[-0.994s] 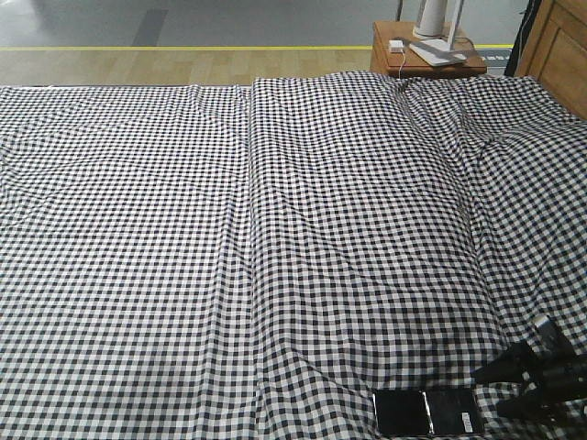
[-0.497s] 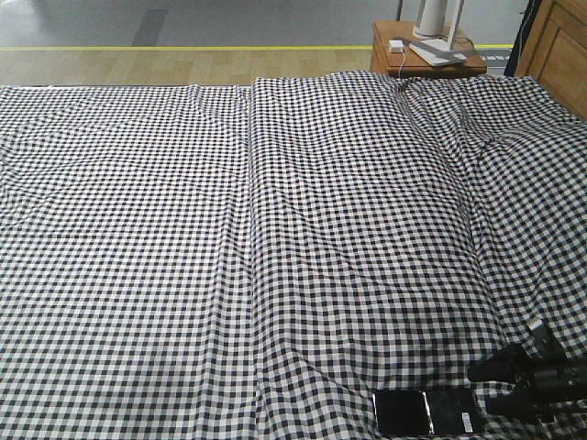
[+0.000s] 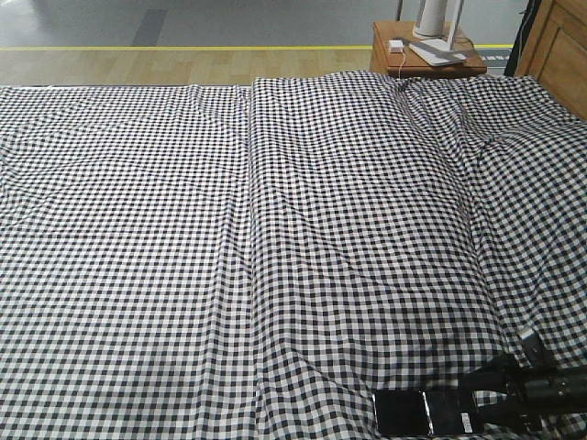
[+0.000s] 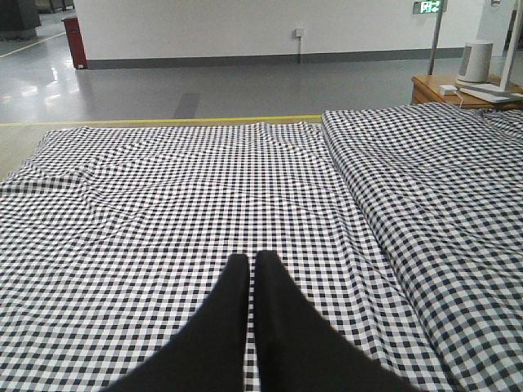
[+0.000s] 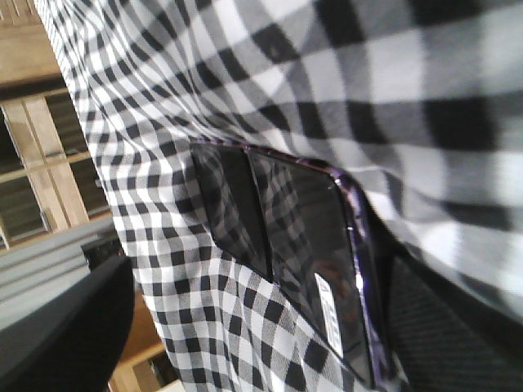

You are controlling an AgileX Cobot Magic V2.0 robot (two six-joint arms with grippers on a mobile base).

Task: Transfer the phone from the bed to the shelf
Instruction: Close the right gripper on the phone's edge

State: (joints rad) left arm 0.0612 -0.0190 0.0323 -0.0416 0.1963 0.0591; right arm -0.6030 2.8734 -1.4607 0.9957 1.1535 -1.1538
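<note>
Right hand (image 3: 468,403) advanced, spread, straddling phone (image 3: 404,412) end

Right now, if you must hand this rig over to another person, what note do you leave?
Left pincer: shut, empty, over the bed.
Right pincer: open, low, with the phone end between its fingers.
The phone lies flat on the bed near the front edge, not gripped.
Done: the approach.
Left to do: close, lift, carry to the shelf, probably the pale wooden unit beside the bed.
</note>
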